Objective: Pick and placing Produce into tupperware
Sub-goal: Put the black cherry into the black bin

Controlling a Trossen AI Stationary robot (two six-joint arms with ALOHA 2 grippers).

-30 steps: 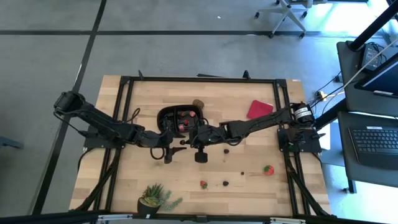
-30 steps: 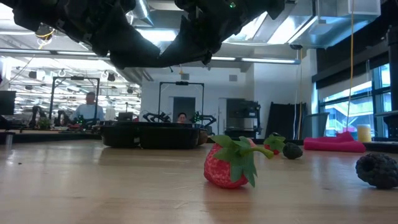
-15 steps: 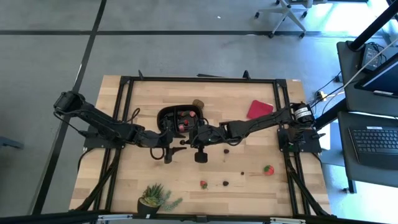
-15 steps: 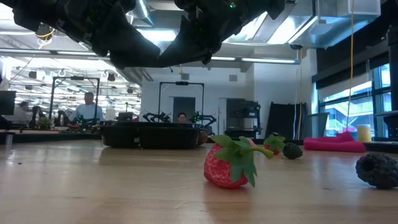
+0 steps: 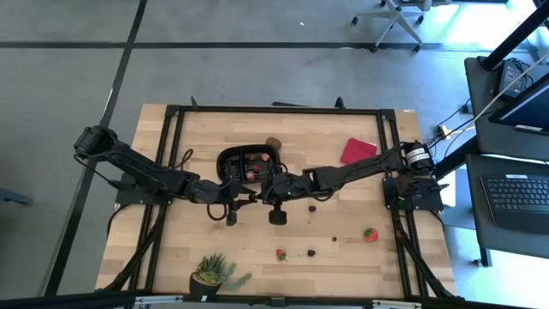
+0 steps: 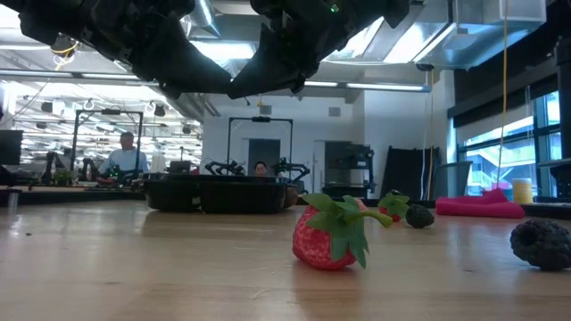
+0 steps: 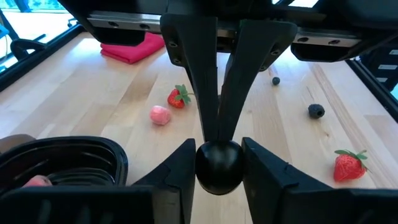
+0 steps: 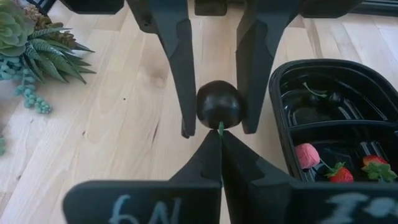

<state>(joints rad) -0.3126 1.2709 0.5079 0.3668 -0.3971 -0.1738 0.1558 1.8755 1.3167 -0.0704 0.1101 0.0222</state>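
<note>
On the left half of the table, the left arm is reaching in toward the middle. The left gripper (image 7: 217, 171) is pressing its two fingers against either side of a dark cherry (image 8: 219, 104), just in front of the tupperware's (image 5: 225, 157) near rim. The tupperware is sitting just beyond, already holding a pink piece (image 8: 305, 154) and small strawberries (image 8: 339, 173).

From the other side, the right gripper (image 8: 219, 134) is pinching the cherry's green stem (image 8: 220, 127) with its fingers fully together, so both grippers are holding the one fruit above the wood.

Farther right, loose produce is waiting on the table: a dark berry (image 5: 314, 206), a small strawberry (image 5: 280, 254) with another berry (image 5: 310, 253) beside it, and a larger strawberry (image 5: 370, 233) near the right edge.

The risks lie in this handover:
- **Torn stem:** the stem is looking thin, and it could be torn off if either arm is pulling while the other is gripping.
- **Dropped cherry:** the cherry is round and smooth. If the right gripper is letting go while the left pads are sitting off-centre, the fruit could squirt out and roll away across the table.
- **Collision:** the fingertips are crowding closely and could be knocking together.
</note>
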